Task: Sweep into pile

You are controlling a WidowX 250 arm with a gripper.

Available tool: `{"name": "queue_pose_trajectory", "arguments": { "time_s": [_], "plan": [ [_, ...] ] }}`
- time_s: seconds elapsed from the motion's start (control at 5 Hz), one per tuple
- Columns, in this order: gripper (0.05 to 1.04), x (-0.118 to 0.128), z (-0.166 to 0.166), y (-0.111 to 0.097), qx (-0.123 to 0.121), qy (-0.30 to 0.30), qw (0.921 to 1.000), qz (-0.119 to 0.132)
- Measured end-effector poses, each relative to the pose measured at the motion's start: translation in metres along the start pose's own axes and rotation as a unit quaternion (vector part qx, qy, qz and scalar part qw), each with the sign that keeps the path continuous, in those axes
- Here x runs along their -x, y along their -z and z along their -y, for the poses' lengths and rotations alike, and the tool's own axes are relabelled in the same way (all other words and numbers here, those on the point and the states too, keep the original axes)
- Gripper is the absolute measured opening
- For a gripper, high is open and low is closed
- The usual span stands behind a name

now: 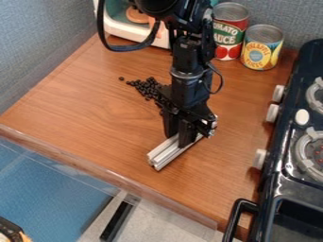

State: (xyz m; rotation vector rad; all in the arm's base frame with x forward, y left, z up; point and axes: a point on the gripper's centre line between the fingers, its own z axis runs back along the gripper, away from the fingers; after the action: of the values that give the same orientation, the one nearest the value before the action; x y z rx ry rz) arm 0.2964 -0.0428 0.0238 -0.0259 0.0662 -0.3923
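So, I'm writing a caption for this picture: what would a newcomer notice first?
Probably the black robot arm, coming down from the top edge, its gripper holding a silvery metal bar at the middle of the wooden counter. Next, the scatter of small dark beads or beans just left of the arm, then two bright cans, tomato sauce and pineapple, at the back right.

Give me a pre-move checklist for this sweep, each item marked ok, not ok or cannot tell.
1. Gripper has the metal bar between its fingers: ok.
2. Bar resting flat on the counter: cannot tell.
3. Black beans in one compact pile: not ok, loosely spread, one set off at the left.
4. All beans accounted for: cannot tell, the arm may hide some.
5. Red can and yellow can apart from the bar: ok.
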Motion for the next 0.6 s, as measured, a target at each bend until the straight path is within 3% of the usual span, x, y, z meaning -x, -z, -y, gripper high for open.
{"name": "queue_pose_trajectory", "arguments": {
  "time_s": [0.6],
  "plan": [
    [0.339,-0.005,-0.013,0.001,-0.002,-0.01,0.9999,-0.004]
  ]
}}
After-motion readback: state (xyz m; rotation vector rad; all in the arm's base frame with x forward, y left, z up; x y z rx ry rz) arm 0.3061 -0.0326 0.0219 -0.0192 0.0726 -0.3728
